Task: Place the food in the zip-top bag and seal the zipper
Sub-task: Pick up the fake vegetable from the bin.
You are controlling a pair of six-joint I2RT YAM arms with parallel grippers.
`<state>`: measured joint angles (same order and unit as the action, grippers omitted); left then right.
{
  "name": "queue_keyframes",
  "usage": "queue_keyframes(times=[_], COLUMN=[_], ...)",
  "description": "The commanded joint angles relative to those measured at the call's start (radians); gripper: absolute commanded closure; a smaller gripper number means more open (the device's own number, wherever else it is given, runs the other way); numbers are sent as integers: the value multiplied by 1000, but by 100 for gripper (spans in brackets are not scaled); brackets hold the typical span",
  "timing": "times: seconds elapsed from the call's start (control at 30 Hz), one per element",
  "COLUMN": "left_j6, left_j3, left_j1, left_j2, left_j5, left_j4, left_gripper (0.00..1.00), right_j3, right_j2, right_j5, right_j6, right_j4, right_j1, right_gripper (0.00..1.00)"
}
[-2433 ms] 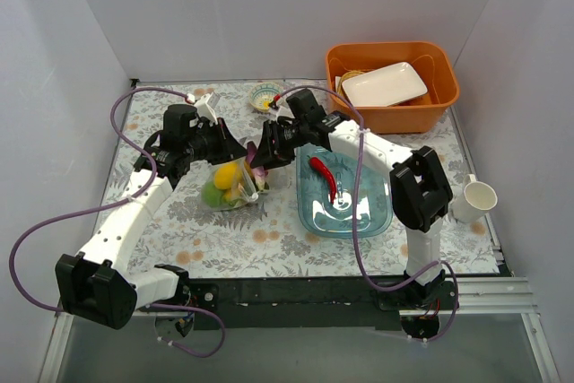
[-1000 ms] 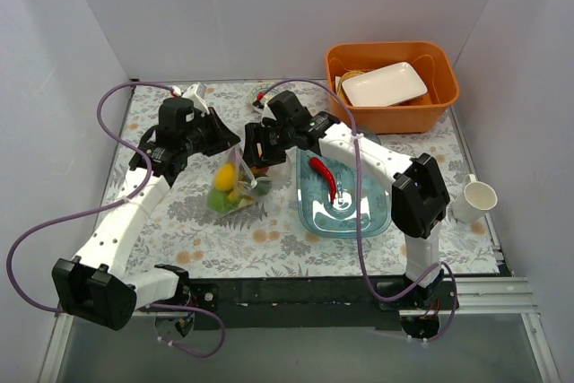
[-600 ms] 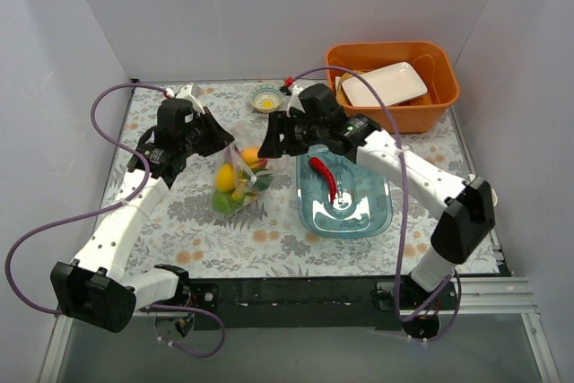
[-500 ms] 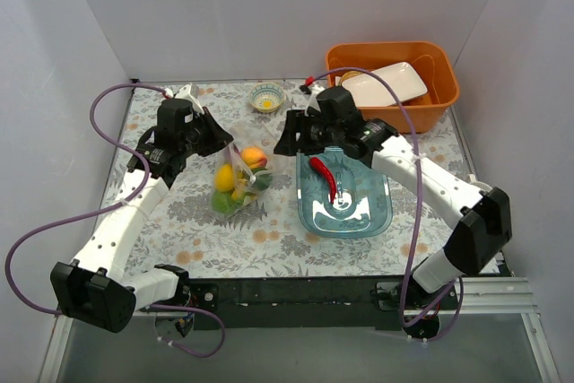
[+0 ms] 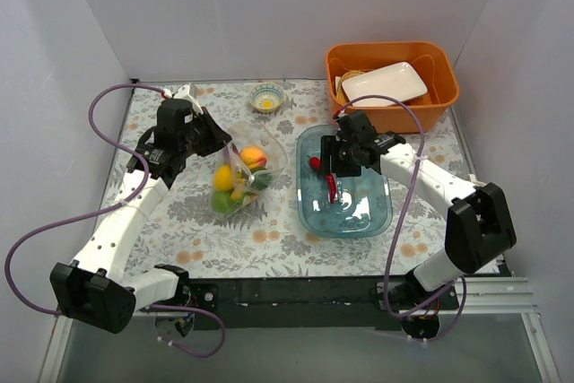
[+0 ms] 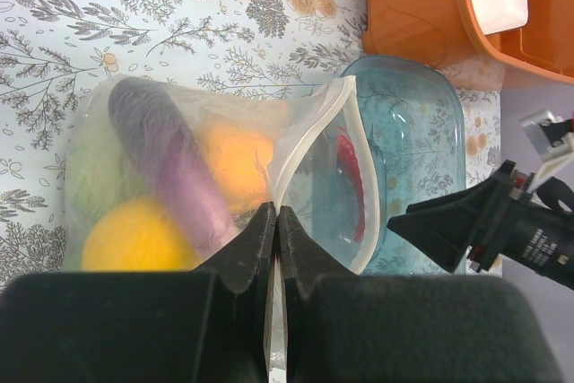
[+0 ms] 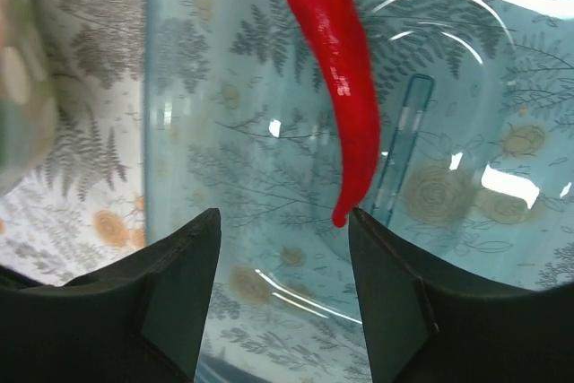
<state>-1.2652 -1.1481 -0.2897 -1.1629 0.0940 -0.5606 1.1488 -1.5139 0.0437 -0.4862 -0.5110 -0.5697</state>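
The clear zip-top bag (image 5: 240, 177) lies left of the blue tray (image 5: 369, 213) and holds a yellow lemon (image 5: 222, 177), an orange peach (image 5: 254, 157), green produce and a purple eggplant (image 6: 166, 163). My left gripper (image 6: 275, 214) is shut on the bag's whitish zipper rim (image 6: 309, 123) and holds the mouth open; it also shows in the top view (image 5: 215, 137). The red chilli (image 7: 341, 73) lies in the tray; it also shows in the top view (image 5: 331, 186). My right gripper (image 7: 282, 221) is open and empty just above the chilli's tip, over the tray (image 7: 179, 132).
An orange bin (image 5: 392, 84) with a white plate (image 5: 384, 83) stands at the back right. A small bowl (image 5: 266, 96) sits at the back. A white cup (image 5: 478, 196) stands near the right edge.
My right gripper let the purple eggplant go into the bag, then swung right and now hovers open over the chilli in the tray. The left gripper kept hold of the bag.
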Motion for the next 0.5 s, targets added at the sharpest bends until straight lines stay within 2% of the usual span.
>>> queue_keyframes(times=[0.0,0.47], left_j6=[-5,-5], left_j3=[-25,-21], left_j1=[0,1], left_j2=[37,26], left_j5=[-8,7], left_j4=[10,18], left_gripper=[100,100], right_j3=[14,29], right_j2=[-45,-158], right_j5=[-24,-25], right_j6=[69,117], right_j4=[-38,-38], right_j1=[25,33], right_gripper=[36,46])
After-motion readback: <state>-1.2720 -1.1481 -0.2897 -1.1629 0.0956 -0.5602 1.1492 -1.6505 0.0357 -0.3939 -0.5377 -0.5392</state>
